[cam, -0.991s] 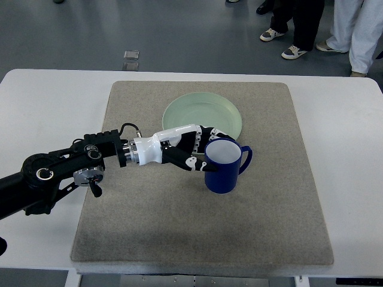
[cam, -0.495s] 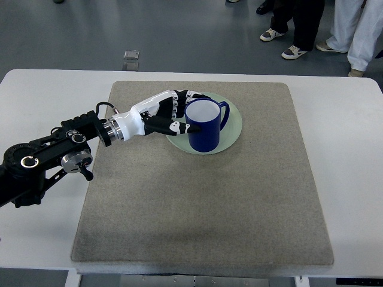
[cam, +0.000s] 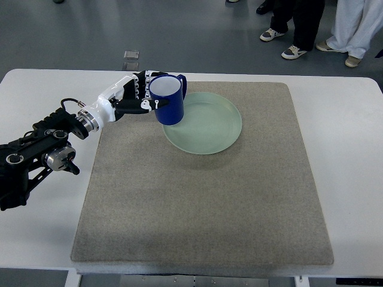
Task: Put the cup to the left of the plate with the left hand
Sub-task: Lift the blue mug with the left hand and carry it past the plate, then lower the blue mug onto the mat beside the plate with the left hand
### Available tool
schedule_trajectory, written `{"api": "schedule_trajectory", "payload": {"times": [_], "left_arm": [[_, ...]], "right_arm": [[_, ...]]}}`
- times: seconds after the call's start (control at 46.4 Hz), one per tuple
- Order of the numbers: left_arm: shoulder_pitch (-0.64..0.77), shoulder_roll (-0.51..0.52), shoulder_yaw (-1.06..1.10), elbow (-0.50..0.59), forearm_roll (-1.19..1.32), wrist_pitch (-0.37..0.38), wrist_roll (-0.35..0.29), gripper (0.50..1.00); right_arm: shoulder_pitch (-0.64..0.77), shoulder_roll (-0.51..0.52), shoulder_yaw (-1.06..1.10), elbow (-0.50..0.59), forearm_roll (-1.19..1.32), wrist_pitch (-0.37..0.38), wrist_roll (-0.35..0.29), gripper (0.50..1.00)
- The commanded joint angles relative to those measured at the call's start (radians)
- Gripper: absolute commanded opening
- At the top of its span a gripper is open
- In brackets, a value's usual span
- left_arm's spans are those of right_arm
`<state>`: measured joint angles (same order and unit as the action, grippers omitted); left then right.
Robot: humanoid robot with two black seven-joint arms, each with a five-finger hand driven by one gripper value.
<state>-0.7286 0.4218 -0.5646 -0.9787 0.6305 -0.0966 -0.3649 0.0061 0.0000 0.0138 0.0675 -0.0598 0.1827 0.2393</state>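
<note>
A dark blue cup with a white inside hangs upright in the air over the far left edge of the pale green plate. Its handle points to the right and away. My left hand is shut on the cup's left side, with the arm reaching in from the picture's left. The plate lies on the far middle of a grey mat. The right arm is out of the picture.
The mat lies on a white table. Beyond the table's far edge, at the upper right, stand people's legs and shoes on the grey floor.
The left hand has carried the cup from the mat in front of the plate, up over the plate, and on to its far left edge.
</note>
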Motion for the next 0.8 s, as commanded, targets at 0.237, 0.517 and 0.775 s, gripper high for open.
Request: {"api": "schedule_trajectory", "payload": {"times": [0.237,0.517,0.775], "left_arm": [[0.000,0.002,0.000,0.032,0.014,0.162,-0.012,0.500],[-0.003,-0.005,0.000,0.132,0.001,0.186,-0.014,0.500],[-0.006,-0.011,-0.003,0.186,-0.011,0.137,-0.028,0.500]], "right_arm": [[0.000,0.000,0.000,0.000,0.000,0.000,0.000,0.932],[0.000,0.000,0.000,0.000,0.000,0.000,0.000,0.932],[0.000,0.000,0.000,0.000,0.000,0.000,0.000,0.932]]}}
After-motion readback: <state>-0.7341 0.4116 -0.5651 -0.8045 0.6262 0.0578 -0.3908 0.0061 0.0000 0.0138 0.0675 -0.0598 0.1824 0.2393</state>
